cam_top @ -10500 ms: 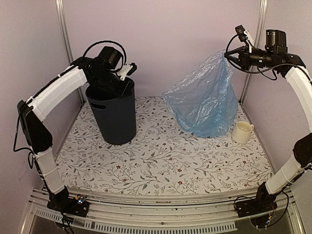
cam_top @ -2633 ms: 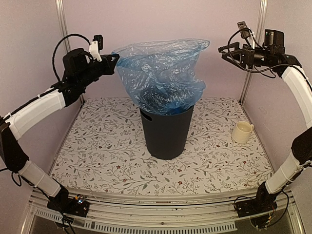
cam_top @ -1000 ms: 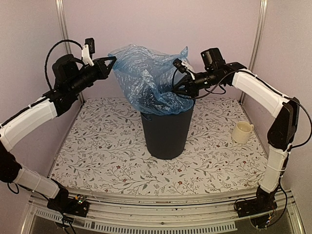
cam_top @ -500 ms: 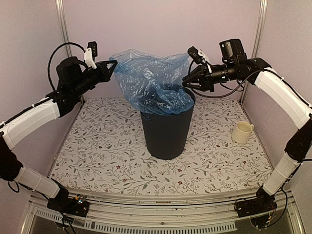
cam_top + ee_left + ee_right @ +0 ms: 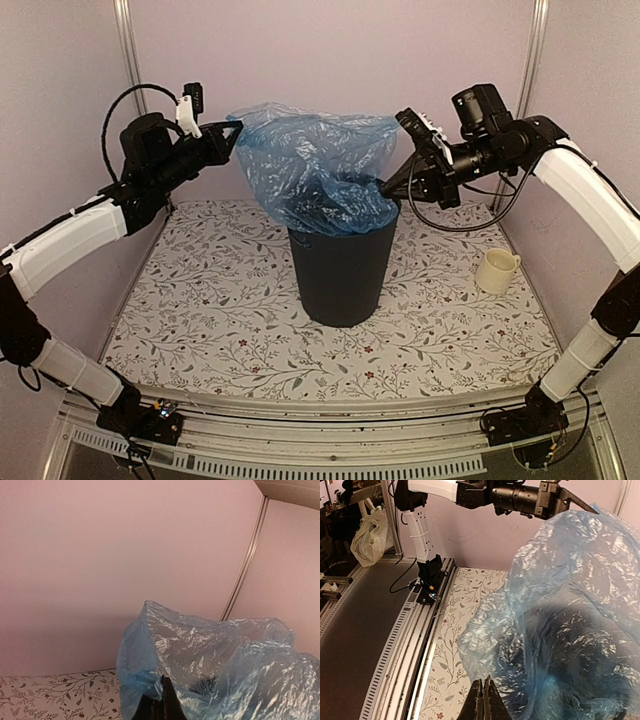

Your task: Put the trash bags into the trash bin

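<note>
Bin point(image 5: 340, 270) upright mid-surface point(image 5: 200, 320). Bag point(image 5: 310, 160): bottom inside bin, most bunched above rim. L pincer point(image 5: 232, 130) clamped on bag's top-left edge. R pincer point(image 5: 385, 185) together at rim; film caught? can't tell. Risk: sideways L pull tears film or tips bin.

The left arm point(image 5: 70, 232) and right arm point(image 5: 592, 200) wear smooth white shells between matte black joints and black wrist blocks. Thin black cables point(image 5: 112, 105) loop off each wrist near the frame's upper corners, beside small white brackets point(image 5: 190, 108). The slim black fingers point(image 5: 222, 134) taper to points.
</note>
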`<state>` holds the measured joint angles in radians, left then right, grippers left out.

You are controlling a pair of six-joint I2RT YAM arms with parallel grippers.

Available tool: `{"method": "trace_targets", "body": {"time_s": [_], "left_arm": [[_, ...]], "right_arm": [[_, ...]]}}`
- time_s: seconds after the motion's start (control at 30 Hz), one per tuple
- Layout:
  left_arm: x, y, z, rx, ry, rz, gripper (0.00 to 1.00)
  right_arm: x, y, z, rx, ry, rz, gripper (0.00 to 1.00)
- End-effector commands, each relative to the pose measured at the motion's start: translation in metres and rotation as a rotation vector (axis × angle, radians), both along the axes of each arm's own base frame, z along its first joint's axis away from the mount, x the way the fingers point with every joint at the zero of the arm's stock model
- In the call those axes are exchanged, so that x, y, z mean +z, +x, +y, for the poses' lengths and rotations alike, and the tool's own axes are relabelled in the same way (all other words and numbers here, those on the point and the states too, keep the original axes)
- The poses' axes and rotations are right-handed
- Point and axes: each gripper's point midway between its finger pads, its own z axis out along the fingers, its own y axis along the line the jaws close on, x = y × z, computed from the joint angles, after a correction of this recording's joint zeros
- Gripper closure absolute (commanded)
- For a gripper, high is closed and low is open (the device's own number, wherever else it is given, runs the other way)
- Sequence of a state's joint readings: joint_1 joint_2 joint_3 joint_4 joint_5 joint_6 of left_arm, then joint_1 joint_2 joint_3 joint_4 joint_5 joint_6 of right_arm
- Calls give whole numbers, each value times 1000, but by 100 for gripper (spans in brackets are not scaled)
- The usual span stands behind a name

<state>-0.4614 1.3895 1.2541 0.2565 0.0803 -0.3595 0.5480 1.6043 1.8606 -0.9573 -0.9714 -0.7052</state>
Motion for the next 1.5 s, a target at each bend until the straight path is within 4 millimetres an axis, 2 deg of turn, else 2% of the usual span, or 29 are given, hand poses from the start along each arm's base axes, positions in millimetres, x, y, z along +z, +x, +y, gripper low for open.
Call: {"method": "trace_targets", "body": {"time_s": [0.0, 0.07, 0.2, 0.4, 0.53, 0.73, 0.83, 0.93, 1.07, 1.17, 1.33, 1.47], "left_arm": [[12, 5, 2, 20, 10, -28, 100], [11, 7, 0, 13, 15, -23, 100], [12, 8, -2, 2, 13, -22, 100], [14, 7, -7, -23, 12, -25, 100], [7, 11, -16, -59, 6, -4, 100], [-4, 15, -29, -116, -16, 23, 100], [-9, 16, -37, -144, -26, 36, 100], [-12, 15, -46, -172, -34, 35, 100], [-16, 12, -59, -209, -35, 31, 100], [-19, 13, -68, -231, -35, 27, 100], [-21, 17, -81, -262, -46, 22, 100], [-19, 20, -95, -303, -53, 11, 100]], "right_arm": [[-2, -24, 10, 124, 15, 10, 97], [-6, -19, 16, 120, 13, 4, 98], [-22, 13, 24, -10, -32, 13, 98], [-47, 44, 33, -96, -91, 47, 99], [-50, 69, 39, -181, -108, 47, 99], [-61, 101, 37, -314, -151, -6, 99], [-67, 110, 33, -356, -181, -31, 98], [-65, 101, 30, -331, -183, -42, 97], [-42, 56, 25, -176, -123, -31, 85], [-31, 37, 19, -128, -100, -36, 82], [-35, 21, 9, -105, -139, -29, 72], [-33, 8, 3, -73, -141, -24, 70]]}}
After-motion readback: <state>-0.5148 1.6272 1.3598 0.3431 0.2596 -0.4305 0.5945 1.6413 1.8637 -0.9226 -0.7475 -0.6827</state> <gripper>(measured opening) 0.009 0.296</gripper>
